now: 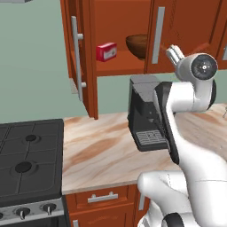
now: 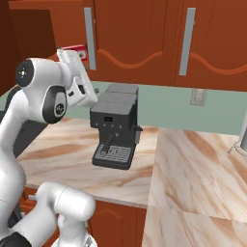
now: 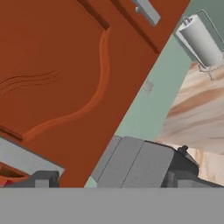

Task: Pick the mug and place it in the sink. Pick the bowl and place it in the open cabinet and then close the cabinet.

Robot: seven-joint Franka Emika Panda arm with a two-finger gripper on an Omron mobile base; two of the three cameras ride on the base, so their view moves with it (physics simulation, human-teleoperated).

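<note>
Dark espresso machine point(image 1: 144, 116) upright on the marble counter point(image 1: 99, 153), toward the far wall, its drip tray facing the near edge. Black gas stove point(image 1: 29, 159) set just left of the counter, knobs along its near face; small red box point(image 1: 106, 52) lay on the shelf above. Grey cylinder point(image 3: 202, 40) stood on the counter well right of the machine.

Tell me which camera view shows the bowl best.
The left base view: the bowl sits on the open cabinet shelf, right of a small red box, its right edge cut off by a closed door. The right base view and hand view give closed cabinet doors instead.
</note>
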